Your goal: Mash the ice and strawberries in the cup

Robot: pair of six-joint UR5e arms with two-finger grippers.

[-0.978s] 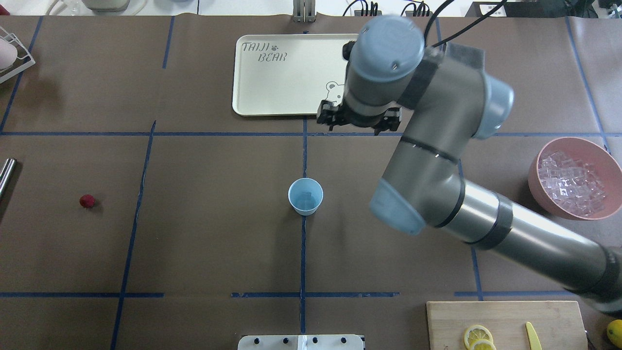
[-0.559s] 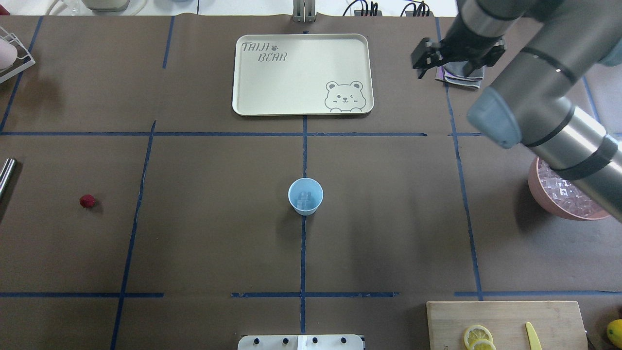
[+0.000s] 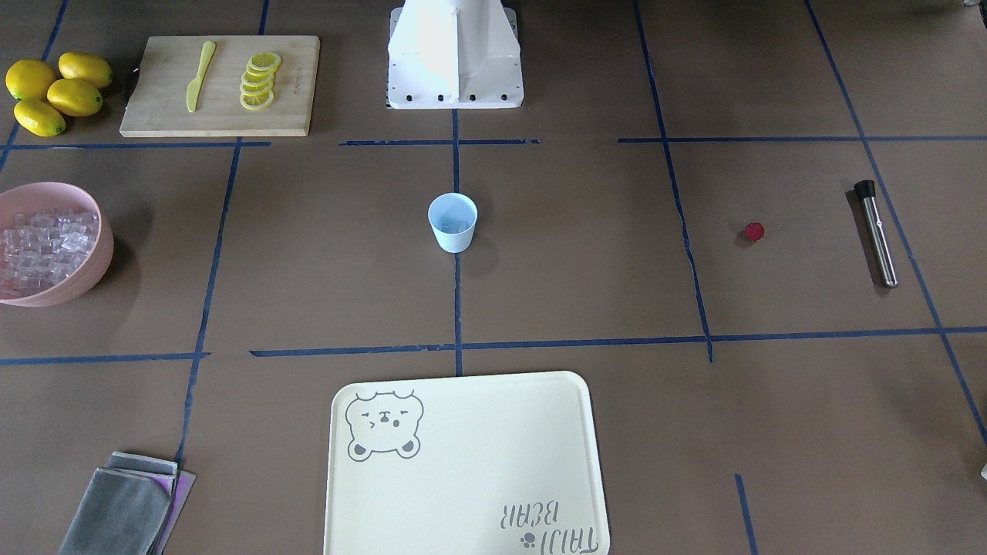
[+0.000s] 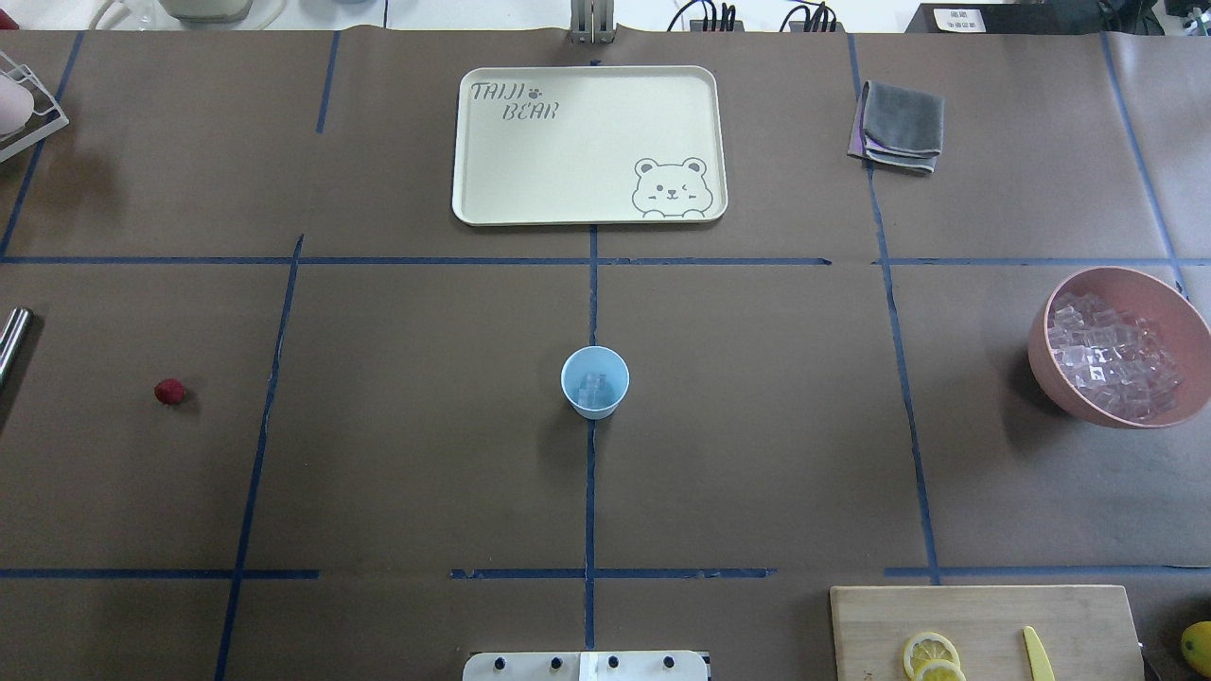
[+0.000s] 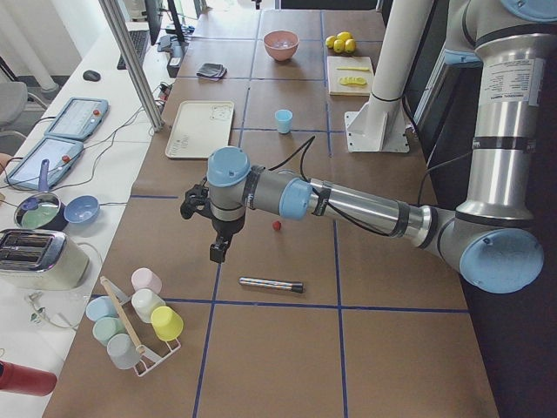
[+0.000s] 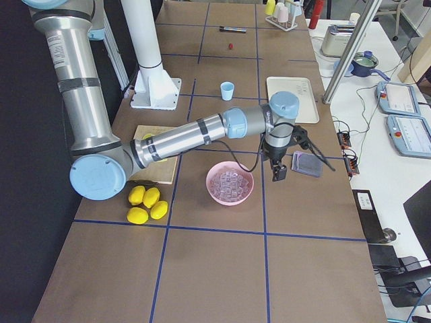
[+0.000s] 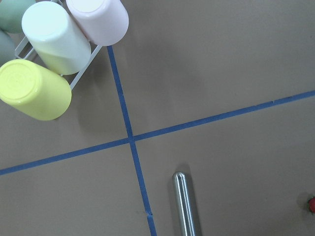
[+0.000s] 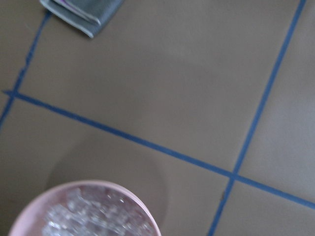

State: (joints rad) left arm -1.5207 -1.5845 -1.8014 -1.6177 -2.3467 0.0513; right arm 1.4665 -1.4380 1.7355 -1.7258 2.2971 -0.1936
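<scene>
The pale-blue cup (image 4: 594, 381) stands upright at the table's middle, with a few clear ice cubes (image 4: 594, 386) inside; it also shows in the front view (image 3: 453, 222). More ice (image 4: 1116, 355) fills the pink bowl (image 4: 1050, 378) at the right. The dark-red strawberry (image 4: 169, 391) lies alone at the left, near a steel muddler (image 3: 877, 231). My left gripper (image 5: 216, 255) hangs above the table near the muddler (image 5: 271, 284) and the strawberry (image 5: 277, 225). My right gripper (image 6: 277, 173) hangs between the bowl (image 6: 230, 183) and a grey cloth (image 6: 306, 163). Both are open.
A cream tray (image 4: 588, 144) lies at the far middle. A cutting board (image 4: 984, 629) with lemon slices and a yellow knife is at the near right, with whole lemons (image 3: 54, 92) beside it. A rack of coloured cups (image 7: 59, 49) stands at the far left.
My right arm has swung from over the tray's corner to the right and left the overhead view. The cup now shows ice cubes inside.
</scene>
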